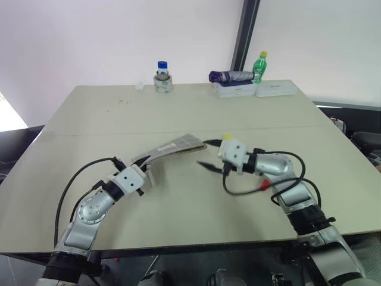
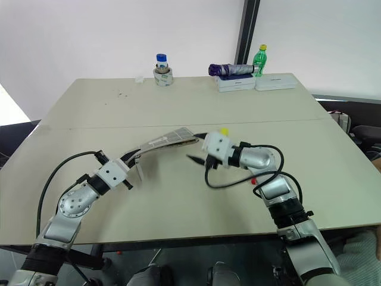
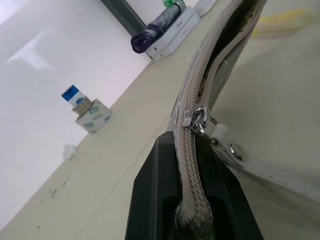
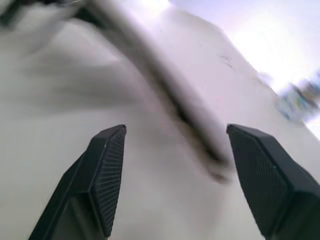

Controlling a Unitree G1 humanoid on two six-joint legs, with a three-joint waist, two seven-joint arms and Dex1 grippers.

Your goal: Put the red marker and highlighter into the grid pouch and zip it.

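The grid pouch (image 1: 177, 145) hangs lifted off the table (image 1: 178, 113) at its middle, one end pinched in my left gripper (image 1: 144, 171), which is shut on it. In the left wrist view the zipper tape (image 3: 192, 165) runs between the fingers, the slider (image 3: 196, 117) sits just past them, and the mouth gapes open beyond. My right gripper (image 1: 209, 155) stands open and empty just right of the pouch's far end. A bit of the yellow highlighter (image 1: 227, 136) shows behind the right wrist. A red piece, seemingly the red marker (image 1: 263, 186), lies under my right forearm.
Along the table's far edge stand a blue-capped bottle in a tape roll (image 1: 162, 76), a folded purple umbrella (image 1: 231, 76) on white boxes (image 1: 262, 90), and a green bottle (image 1: 260, 65). Black cables loop from both wrists over the tabletop.
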